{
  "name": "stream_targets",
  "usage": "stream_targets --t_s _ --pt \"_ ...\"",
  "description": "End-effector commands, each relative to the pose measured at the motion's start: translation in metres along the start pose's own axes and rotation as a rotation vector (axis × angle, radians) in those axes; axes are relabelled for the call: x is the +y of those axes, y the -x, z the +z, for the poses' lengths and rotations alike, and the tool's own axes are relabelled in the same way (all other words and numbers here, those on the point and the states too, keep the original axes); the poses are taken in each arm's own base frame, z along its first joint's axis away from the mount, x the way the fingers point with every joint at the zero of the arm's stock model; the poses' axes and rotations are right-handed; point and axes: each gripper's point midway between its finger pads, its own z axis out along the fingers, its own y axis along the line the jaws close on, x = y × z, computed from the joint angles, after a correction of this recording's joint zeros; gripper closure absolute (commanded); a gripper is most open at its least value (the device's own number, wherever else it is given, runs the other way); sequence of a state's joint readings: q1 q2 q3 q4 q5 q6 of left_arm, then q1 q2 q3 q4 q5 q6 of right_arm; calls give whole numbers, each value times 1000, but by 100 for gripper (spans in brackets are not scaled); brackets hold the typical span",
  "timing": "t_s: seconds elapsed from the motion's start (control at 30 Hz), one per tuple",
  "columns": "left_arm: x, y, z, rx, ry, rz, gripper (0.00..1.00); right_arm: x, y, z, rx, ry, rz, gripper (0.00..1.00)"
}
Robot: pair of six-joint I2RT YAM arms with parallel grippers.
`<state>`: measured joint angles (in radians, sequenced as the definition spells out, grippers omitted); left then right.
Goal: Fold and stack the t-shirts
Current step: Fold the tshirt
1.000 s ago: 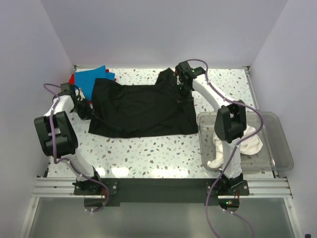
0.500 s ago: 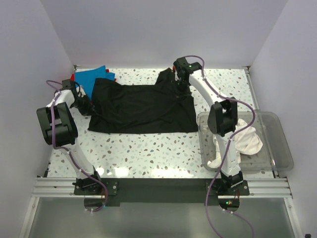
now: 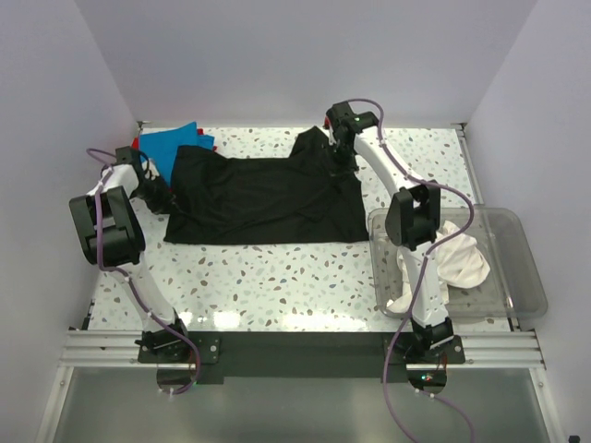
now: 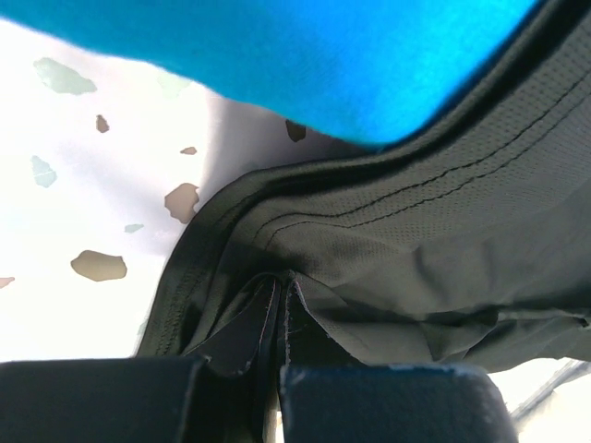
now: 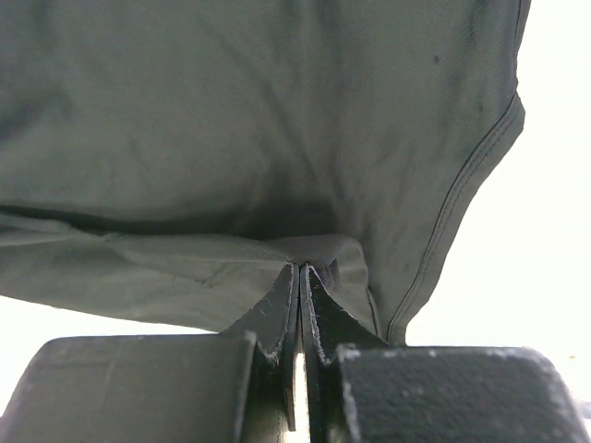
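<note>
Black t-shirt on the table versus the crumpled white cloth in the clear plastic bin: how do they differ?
The plain black cloth t-shirt lies spread out on the speckled table; the white cloth sits bunched in the clear plastic bin. The left gripper and right gripper each pinch the black t-shirt's edge; nothing grips the white cloth. Both are soft, unfolded fabric.

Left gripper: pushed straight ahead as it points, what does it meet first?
The black shirt it is pinching by the hem; just beyond, probably the speckled table, though depth is unclear.
</note>
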<state>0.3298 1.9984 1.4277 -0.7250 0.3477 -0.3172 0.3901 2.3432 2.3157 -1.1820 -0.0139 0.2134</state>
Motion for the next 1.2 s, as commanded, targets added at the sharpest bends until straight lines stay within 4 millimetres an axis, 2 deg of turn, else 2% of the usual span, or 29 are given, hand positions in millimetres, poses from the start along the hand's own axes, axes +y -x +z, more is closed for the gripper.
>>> stream_targets --t_s 0.0,0.23,0.37,0.43,0.47,0.57,0.7,0.9,1.17 --pt "1 12 -7 -21 -8 14 100 -14 1 5 15 -39 -16 100" --pt "1 18 -14 -44 -15 7 100 -19 4 15 21 -41 0 100" --pt "-6 24 -18 -67 -45 13 98 -18 7 18 15 -32 8 100" --pt "-13 23 -23 -78 -79 27 76 -18 5 21 21 -30 13 100" --pt "-15 25 -25 -92 -85 36 55 -18 6 22 20 -30 16 100" --pt "-12 15 -32 -108 -72 53 35 -18 5 24 19 -30 22 100" --pt "-8 3 -39 -134 -57 66 34 -18 4 23 16 -29 25 100" --pt "0 -13 -33 -109 -45 55 44 -17 5 24 15 -29 28 100" --pt "10 -11 -24 -103 -2 49 54 -14 3 24 22 -10 30 100"
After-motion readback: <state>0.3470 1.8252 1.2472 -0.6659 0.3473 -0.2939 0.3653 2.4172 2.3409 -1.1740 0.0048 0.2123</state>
